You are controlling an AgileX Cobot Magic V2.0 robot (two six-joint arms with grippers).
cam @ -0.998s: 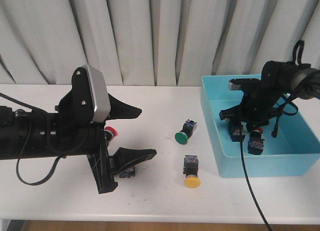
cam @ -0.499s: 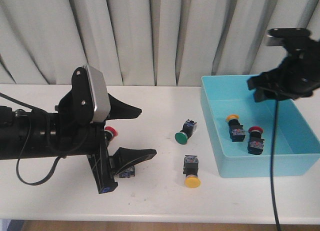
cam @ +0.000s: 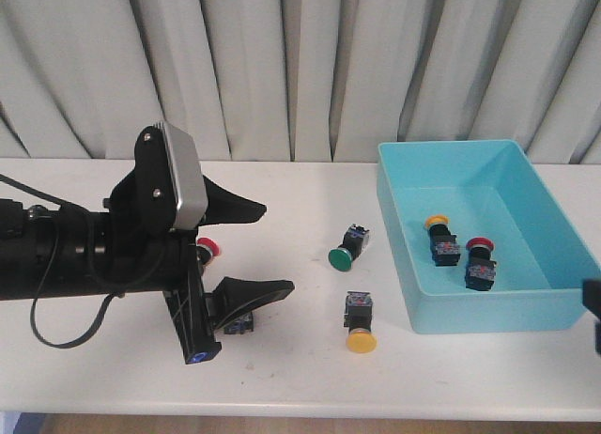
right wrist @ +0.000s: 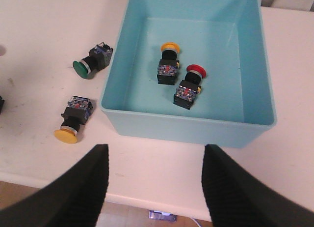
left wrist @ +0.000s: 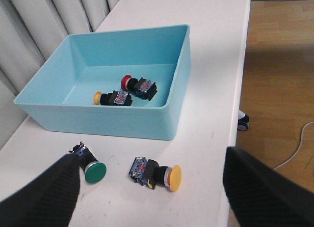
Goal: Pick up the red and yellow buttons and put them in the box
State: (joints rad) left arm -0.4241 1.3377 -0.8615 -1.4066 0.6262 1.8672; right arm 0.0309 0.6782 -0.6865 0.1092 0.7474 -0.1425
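The turquoise box (cam: 488, 307) stands at the right with a yellow button (cam: 439, 235) and a red button (cam: 480, 261) lying inside. Another yellow button (cam: 360, 324) lies on the table in front of the box's near left corner. A red button (cam: 208, 246) peeks out behind my left arm. My left gripper (cam: 268, 249) hangs open above the table, left of the loose yellow button (left wrist: 157, 172), holding nothing. My right gripper (right wrist: 154, 187) is open and empty, above the table's near edge in front of the box (right wrist: 186, 128).
A green-capped button (cam: 346, 249) lies mid-table, left of the box. A further switch body (cam: 239, 323) sits under my left gripper's lower finger. A dark part of the right arm (cam: 593, 307) shows at the front view's right edge. Curtains hang behind the table.
My right gripper has risen out of the box and pulled back to the near right, almost out of the front view. Both buttons stay in the box. The left arm has not moved.
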